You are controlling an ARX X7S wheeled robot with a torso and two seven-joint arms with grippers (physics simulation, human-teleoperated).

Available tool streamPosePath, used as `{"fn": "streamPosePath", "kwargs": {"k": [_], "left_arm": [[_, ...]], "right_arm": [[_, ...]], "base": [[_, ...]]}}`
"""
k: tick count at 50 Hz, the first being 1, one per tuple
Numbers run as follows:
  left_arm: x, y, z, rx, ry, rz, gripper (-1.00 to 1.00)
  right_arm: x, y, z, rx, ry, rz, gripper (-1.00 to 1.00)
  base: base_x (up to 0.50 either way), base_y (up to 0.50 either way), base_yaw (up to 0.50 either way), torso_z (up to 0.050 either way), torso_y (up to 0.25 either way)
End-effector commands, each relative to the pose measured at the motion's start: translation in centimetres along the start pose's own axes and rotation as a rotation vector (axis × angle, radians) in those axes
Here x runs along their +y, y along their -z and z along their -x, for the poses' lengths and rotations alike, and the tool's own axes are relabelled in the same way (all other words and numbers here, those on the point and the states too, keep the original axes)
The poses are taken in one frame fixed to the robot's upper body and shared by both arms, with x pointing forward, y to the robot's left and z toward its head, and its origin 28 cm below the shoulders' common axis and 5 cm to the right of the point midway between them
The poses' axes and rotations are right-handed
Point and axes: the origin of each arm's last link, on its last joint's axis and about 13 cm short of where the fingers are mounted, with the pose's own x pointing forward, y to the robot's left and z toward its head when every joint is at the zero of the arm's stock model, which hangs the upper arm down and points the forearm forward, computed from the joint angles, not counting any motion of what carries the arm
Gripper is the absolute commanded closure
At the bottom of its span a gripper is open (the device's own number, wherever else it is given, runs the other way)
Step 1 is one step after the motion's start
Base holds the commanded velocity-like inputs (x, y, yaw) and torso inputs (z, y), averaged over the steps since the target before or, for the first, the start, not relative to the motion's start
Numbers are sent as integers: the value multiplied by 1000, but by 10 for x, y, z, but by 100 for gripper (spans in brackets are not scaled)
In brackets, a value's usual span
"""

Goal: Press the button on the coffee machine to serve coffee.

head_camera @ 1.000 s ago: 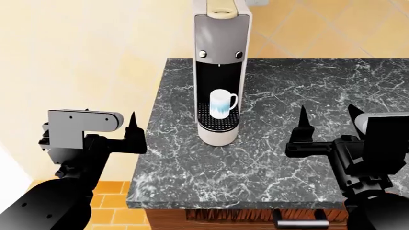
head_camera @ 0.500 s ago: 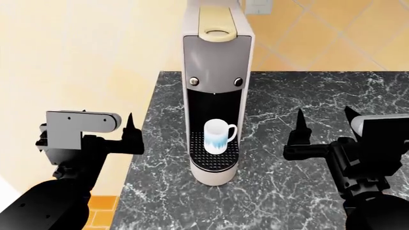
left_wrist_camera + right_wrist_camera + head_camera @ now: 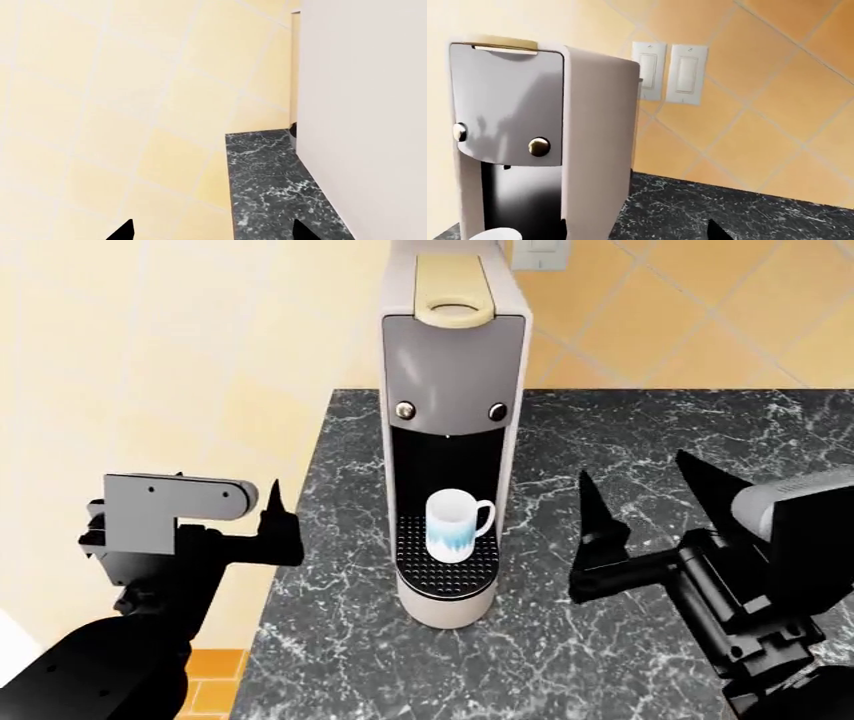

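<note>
Since half a second ago the right gripper [image 3: 641, 490] has swung up toward the coffee machine [image 3: 453, 430], prongs spread wide. In the head view the machine stands near the counter's [image 3: 627, 650] left edge, mug [image 3: 455, 525] on its tray. The left gripper [image 3: 274, 508] hangs off that edge; left wrist view shows its tips apart. Right wrist view: two round buttons [image 3: 538, 146] on the front panel.

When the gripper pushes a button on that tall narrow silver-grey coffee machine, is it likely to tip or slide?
The tall narrow silver-grey coffee machine might rock backward, since its round buttons sit high on a slim body. Sliding seems possible too, as the dark marble counter looks polished. The white-and-blue mug on its drip tray could shift.
</note>
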Motion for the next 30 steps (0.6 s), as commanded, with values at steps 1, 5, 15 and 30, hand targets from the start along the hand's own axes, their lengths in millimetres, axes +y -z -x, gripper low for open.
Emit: {"fn": "streamPosePath", "kwargs": {"k": [1,5,15,30], "left_arm": [[1,0,0,1,5,-3,-100],[2,0,1,0,2,-4,-100],[0,-1,0,-3,2,-1,-100],[0,2,1,2,5,-6,-100]], "right_arm": [[11,-11,6,-18,-137,-13,-100],[14,-13,5,-23,-188,-22,-100],[22,-17,-1,-24,-286,-80,-100],[24,-22,-10,-9,-316,-96,-100]], "base": [[0,0,0,0,0],[0,0,0,0,0],[0,0,0,0,0],[0,0,0,0,0]]}}
